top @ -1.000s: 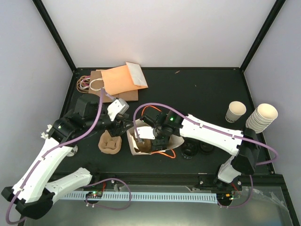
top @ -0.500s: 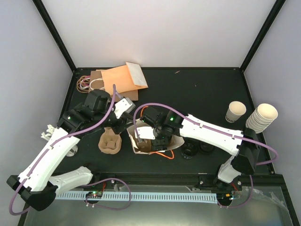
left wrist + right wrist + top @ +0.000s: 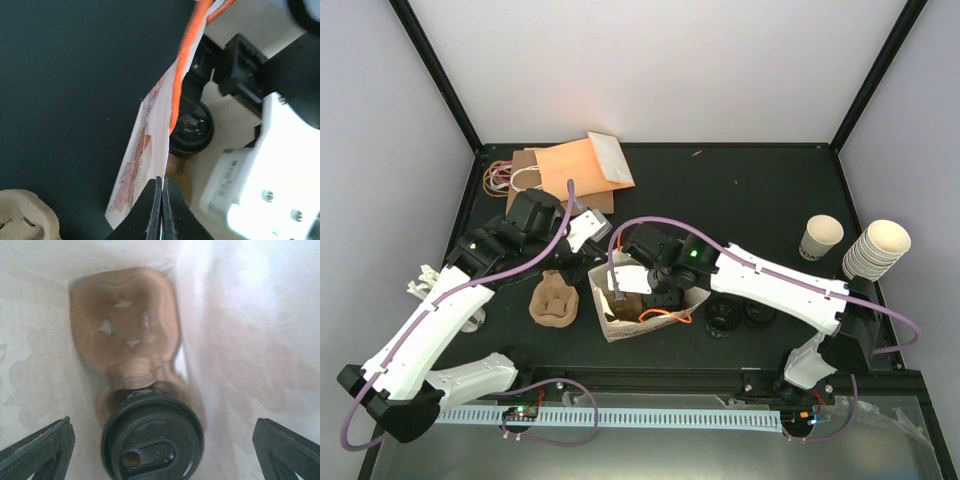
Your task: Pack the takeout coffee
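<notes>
The surface (image 3: pixel 750 190) is matt black and the walls (image 3: pixel 670 70) are pale grey-white. At the right, the takeout coffee (image 3: pixel 820 238) is cream-tan with dark print on its side. The stack of cups (image 3: pixel 876 250) beside it is plain cream. At the far left an orange bag (image 3: pixel 582 168) lies over a brown bag (image 3: pixel 595 203).

The white bag (image 3: pixel 150 150) in the middle bears a faded red-brown print and a bright orange handle (image 3: pixel 186 55). Inside it show a tan pulp carrier (image 3: pixel 127 325) and a glossy black lid (image 3: pixel 152 440). A second carrier (image 3: pixel 552 300), left of it, is the same tan.

The left arm (image 3: pixel 430 320) and right arm (image 3: pixel 770 280) are white with black joints and purple cables (image 3: pixel 645 221). The left claw (image 3: pixel 162 187) and right claw (image 3: pixel 160 452) are black.
</notes>
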Robot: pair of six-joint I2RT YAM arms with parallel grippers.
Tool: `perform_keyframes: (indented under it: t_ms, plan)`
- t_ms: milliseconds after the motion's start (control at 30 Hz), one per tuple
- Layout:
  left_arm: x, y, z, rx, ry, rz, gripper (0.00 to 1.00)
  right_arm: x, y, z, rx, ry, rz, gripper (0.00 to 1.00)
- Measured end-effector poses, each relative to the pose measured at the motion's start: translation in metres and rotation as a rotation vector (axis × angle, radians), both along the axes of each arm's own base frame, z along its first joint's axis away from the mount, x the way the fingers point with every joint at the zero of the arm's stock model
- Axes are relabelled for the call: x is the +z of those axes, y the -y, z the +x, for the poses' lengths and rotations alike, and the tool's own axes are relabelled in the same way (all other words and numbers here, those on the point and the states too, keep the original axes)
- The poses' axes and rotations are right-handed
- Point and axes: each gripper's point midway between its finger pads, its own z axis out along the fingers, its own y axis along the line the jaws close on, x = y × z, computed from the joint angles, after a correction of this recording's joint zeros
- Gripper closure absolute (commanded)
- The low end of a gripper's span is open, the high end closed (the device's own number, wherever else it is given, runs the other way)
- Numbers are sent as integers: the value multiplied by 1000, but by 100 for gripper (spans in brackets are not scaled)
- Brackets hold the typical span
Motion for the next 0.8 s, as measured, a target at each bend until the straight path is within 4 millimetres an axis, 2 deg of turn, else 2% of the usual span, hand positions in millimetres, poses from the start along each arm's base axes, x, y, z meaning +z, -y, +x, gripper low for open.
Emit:
perform_keyframes:
  t_ms: [233, 600, 800]
  plan:
    - [-8, 0, 5, 16, -19, 28, 98, 23, 4, 2, -22, 57, 85, 0]
    - [-8, -5, 10, 51, -11, 50, 98, 46, 13, 8, -54, 158, 189, 0]
    - [-10, -6, 13, 65, -11, 64, 98, 69, 13, 12, -69, 217, 266, 0]
